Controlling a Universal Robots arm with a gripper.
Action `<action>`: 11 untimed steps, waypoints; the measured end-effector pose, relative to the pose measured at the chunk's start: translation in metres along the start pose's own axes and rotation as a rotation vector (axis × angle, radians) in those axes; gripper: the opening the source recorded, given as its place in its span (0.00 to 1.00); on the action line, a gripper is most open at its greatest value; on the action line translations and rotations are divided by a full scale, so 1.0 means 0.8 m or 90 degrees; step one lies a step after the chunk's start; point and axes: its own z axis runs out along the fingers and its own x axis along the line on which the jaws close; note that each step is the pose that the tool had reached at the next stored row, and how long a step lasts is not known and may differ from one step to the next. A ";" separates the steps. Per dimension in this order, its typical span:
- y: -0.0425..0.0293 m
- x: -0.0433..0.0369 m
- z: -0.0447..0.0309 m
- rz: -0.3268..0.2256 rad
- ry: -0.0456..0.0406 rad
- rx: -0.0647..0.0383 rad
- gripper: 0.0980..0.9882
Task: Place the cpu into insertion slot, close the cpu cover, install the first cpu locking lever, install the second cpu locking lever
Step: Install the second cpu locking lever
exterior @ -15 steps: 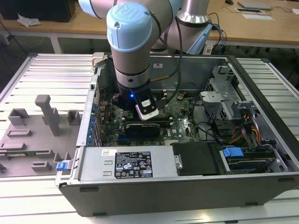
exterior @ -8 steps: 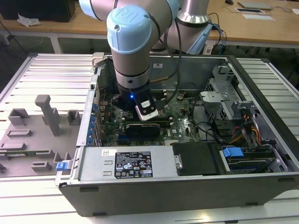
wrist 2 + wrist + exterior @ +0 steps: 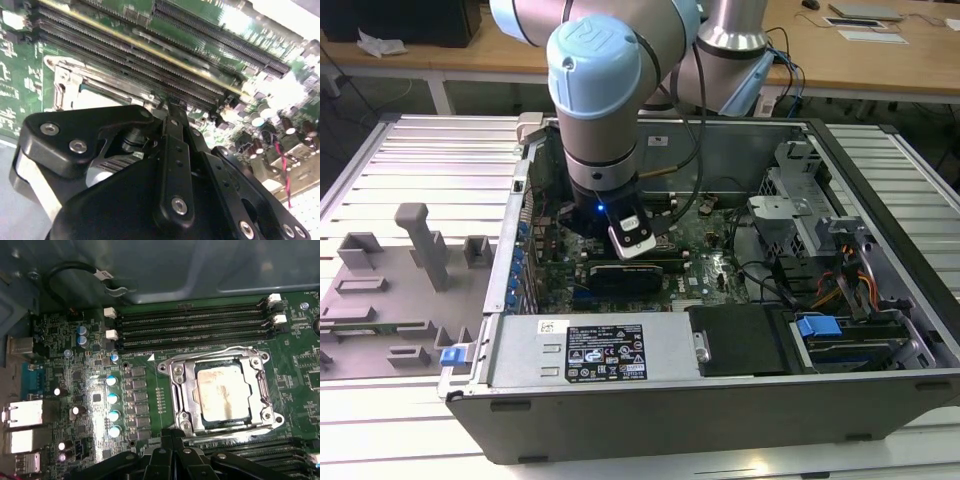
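The cpu (image 3: pixel 221 392) lies flat in the insertion slot (image 3: pixel 185 417), and the cpu cover (image 3: pixel 176 375) frames it, lying down around it. In the first wrist view, memory slots (image 3: pixel 192 325) run close along the socket at 12 o'clock, a row of capacitors (image 3: pixel 113 405) stands at 9 o'clock, and little free board is between. My arm (image 3: pixel 595 100) reaches straight down into the open computer case (image 3: pixel 740 400). My claw (image 3: pixel 172 437) sits just beside the socket edge at 6 o'clock, fingers pressed together, holding nothing. Case walls and cables (image 3: pixel 770 280) stand around me.
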 end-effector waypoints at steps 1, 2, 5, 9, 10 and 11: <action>0.0010 0.000 -0.0001 0.000 0.0002 0.000 0.01; 0.0016 0.001 0.0000 0.000 0.0003 0.000 0.01; 0.0028 0.001 -0.0050 0.000 -0.0007 0.000 0.01; 0.0038 0.001 -0.0096 -0.001 -0.0035 0.000 0.01; 0.0036 0.001 -0.0087 -0.001 -0.0038 0.000 0.01; 0.0031 0.001 -0.0065 -0.001 -0.0043 0.000 0.01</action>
